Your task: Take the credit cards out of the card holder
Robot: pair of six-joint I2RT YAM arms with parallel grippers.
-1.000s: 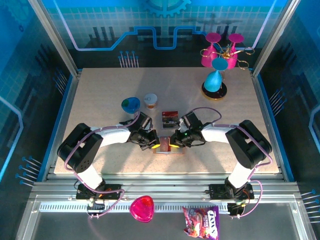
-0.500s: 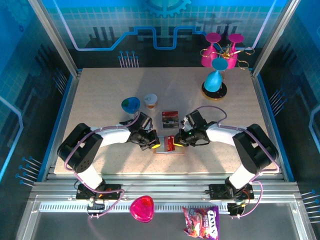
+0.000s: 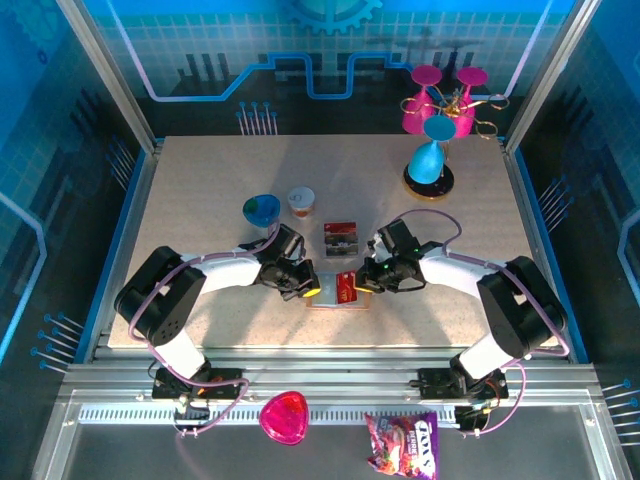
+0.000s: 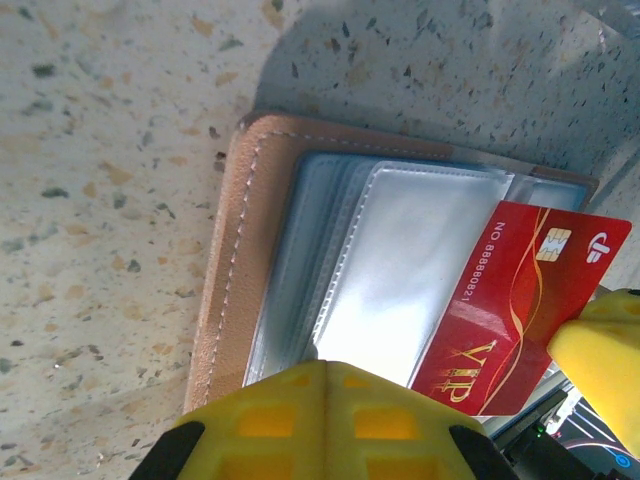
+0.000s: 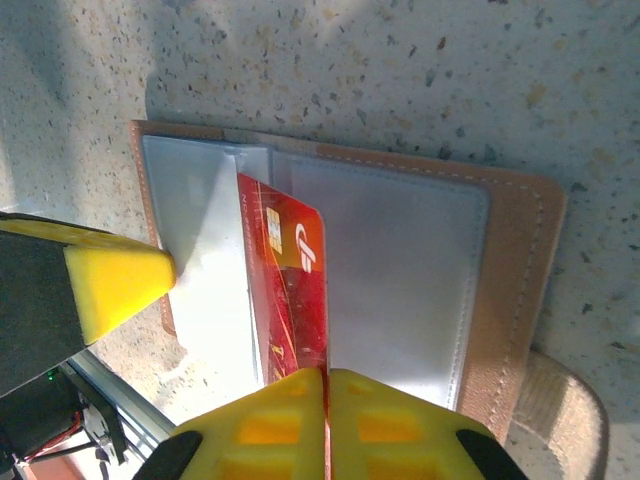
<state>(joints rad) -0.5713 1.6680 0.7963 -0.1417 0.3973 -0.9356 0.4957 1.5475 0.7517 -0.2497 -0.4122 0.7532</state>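
The red card [image 5: 290, 290] stands tilted over the clear sleeves [image 5: 400, 260] of the tan card holder [image 5: 515, 280], pinched by its edge between the right fingers [image 5: 270, 420]. The card holder lies open on the speckled surface [image 3: 200, 200], near the front edge. The left fingers [image 4: 320, 420], pressed together, rest over its other half. A dark card [image 3: 341, 238] lies just behind.

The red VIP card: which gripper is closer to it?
Right. The right gripper is shut on the red VIP card's edge. The left gripper is at the card holder's other side, beside the card, not touching it.
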